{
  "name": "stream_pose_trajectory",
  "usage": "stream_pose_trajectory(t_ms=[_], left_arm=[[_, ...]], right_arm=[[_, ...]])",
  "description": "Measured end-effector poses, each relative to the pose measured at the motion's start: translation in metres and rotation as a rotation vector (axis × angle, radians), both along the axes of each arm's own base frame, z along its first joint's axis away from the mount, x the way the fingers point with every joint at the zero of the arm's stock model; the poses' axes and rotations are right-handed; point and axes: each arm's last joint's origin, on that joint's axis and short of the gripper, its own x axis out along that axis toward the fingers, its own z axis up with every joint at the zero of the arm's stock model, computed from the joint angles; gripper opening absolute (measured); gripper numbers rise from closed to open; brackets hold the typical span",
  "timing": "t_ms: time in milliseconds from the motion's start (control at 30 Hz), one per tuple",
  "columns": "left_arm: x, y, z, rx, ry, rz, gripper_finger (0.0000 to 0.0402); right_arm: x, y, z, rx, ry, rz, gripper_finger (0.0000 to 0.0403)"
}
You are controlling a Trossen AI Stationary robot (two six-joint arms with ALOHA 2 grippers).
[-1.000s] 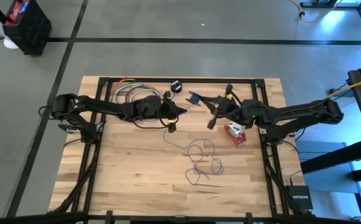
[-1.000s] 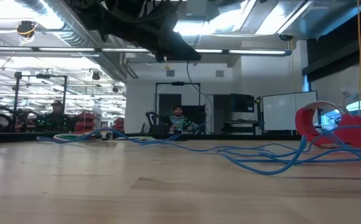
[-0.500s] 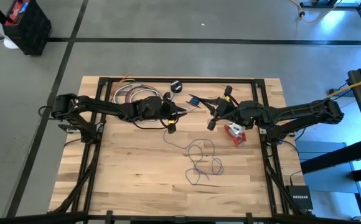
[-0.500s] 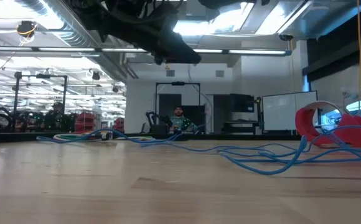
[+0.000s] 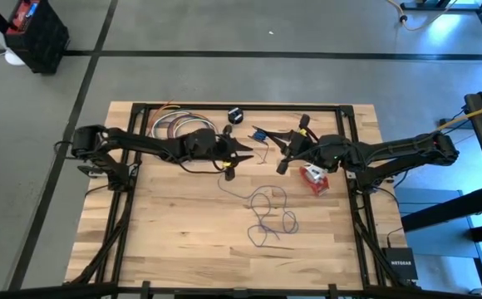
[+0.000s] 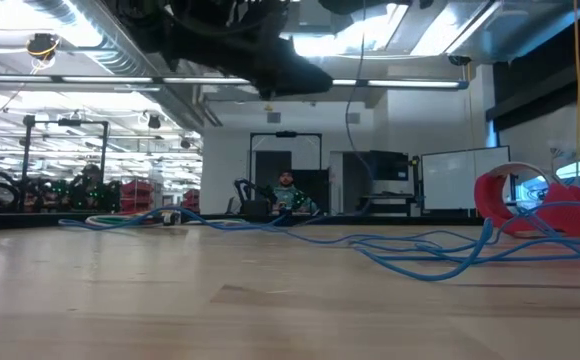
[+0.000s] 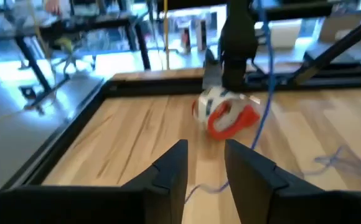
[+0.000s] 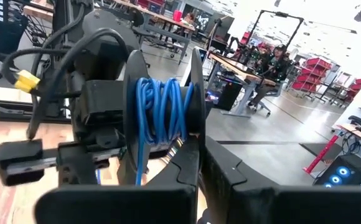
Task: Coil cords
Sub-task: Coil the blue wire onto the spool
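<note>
The thin blue cord lies in loose loops [image 5: 270,212] on the table's middle, and several of its turns form a coil [image 8: 162,115] at the tips of my right gripper [image 8: 200,143], which is shut. In the high view that coil [image 5: 259,133] shows between the two arms. One strand [image 6: 349,110] hangs from it down to the table. My left gripper [image 7: 205,165] stands open just left of the coil, with nothing between its fingers. The red-and-white tape dispenser [image 5: 313,177] lies on the table under the right arm. A small black round puck [image 5: 235,115] lies near the far edge. My right gripper carries the cord's wound turns [image 8: 168,93] at its fingertips, held level above the table. The turns are wound on a black spool. A slack strand [image 7: 264,74] hangs from the coil to the table.
A bunch of coloured cables [image 5: 170,124] lies at the far left of the table. Black frame rails [image 5: 349,149] run along the table's sides and far edge. A person [image 6: 286,190] sits in the room behind. Bare wood lies near the front edge.
My left gripper has opened and let go of the cord. The strand that hung below it now hangs farther toward the table's right, from the coil at my right gripper. Both arms have stayed in place.
</note>
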Motion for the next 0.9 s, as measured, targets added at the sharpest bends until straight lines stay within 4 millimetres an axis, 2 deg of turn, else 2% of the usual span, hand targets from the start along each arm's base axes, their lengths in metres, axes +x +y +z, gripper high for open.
stream_pose_trajectory(t_ms=[300, 900], left_arm=[[0.014, 0.0, -0.014, 0.007, -0.035, -0.043, 0.0096], [0.019, -0.008, -0.014, 0.026, -0.059, -0.141, 0.0095]], right_arm=[[0.0, 0.0, 0.0, 0.0, 0.005, 0.001, 0.0012], [0.0, 0.0, 0.0, 0.0, 0.001, 0.001, 0.0012]])
